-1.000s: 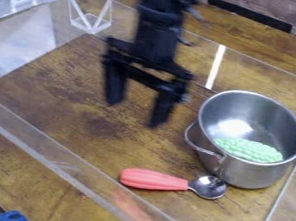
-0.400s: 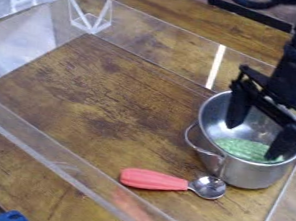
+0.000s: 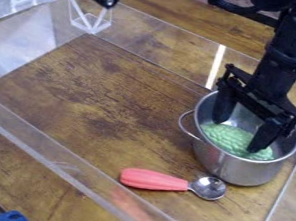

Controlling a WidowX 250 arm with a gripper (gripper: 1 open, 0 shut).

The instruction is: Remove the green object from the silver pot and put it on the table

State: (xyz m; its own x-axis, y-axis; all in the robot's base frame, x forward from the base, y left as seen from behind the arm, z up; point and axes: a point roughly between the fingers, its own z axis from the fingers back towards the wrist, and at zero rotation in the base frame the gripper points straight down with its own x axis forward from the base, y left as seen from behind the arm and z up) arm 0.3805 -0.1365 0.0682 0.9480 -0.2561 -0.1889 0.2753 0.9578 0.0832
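Camera view shows the gripper (image 3: 253, 128), jaws wide and empty, straddling the green object (image 3: 227, 138) inside the silver pot (image 3: 238, 169) (centre before closing).

My gripper (image 3: 249, 122) stands wide open over the silver pot (image 3: 239, 163) by the table's (image 3: 98, 97) right edge; the pot's rim hems my fingers in around the green object (image 3: 231, 138). A red-handled spoon (image 3: 172, 183) blocks the strip just in front. The acrylic walls (image 3: 52, 152) fence every edge. The table's left and middle lie bare.
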